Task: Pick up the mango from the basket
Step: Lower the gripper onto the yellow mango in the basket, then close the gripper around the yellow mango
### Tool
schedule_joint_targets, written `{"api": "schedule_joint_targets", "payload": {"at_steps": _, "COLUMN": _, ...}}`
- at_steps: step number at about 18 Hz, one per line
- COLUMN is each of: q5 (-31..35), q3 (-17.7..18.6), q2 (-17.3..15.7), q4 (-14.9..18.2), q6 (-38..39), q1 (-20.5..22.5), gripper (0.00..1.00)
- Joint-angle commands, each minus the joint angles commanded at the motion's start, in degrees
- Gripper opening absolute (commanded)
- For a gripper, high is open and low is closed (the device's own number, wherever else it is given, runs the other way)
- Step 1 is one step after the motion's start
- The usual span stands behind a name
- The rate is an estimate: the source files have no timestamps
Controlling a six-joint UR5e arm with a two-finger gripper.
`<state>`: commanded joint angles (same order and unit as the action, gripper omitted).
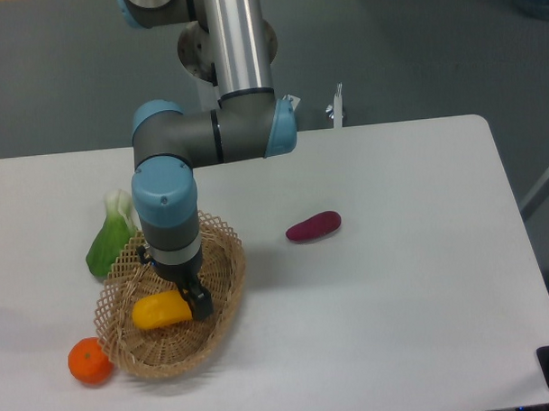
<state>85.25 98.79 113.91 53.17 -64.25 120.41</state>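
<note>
Mango (156, 311) lies in basket (219, 302), left of centre. I've got the fingers (195, 301) down at its right end; they're open. I'd centre over the fruit's middle, close gently, lift straight w/o snagging rim.

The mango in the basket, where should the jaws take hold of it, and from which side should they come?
Grip the mango across its narrow middle, coming straight down from above. It lies flat and lengthwise in the basket, whose raised woven rim blocks a side approach, and the short width probably fits between the jaws better than the long axis. The gripper is already over its right end, so shifting a little left would centre it.
</note>
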Motion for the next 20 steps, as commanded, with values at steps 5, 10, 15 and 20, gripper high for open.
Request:
{"api": "schedule_joint_targets", "payload": {"at_steps": 5, "q5": 0.00, "q3": -0.52, "q2": 1.76, "q4": 0.09, "q6": 0.17, "q1": -0.27, "gripper": 1.00}}
{"api": "schedule_joint_targets", "payload": {"at_steps": 10, "q5": 0.09, "q3": -1.41, "q2": 3.69, "q4": -0.09, "q6": 0.70, "q1": -0.27, "gripper": 1.00}}
{"api": "schedule_joint_targets", "payload": {"at_steps": 15, "q5": 0.26, "q3": -1.67, "q2": 5.01, "q4": -2.10, "q6": 0.79, "q1": -0.97, "gripper": 1.00}}
{"api": "schedule_joint_targets", "payload": {"at_steps": 20, "q5": 0.18, "q3": -2.02, "q2": 6.06, "q4": -3.60, "q6": 0.27, "q1": -1.32, "gripper": 1.00}}
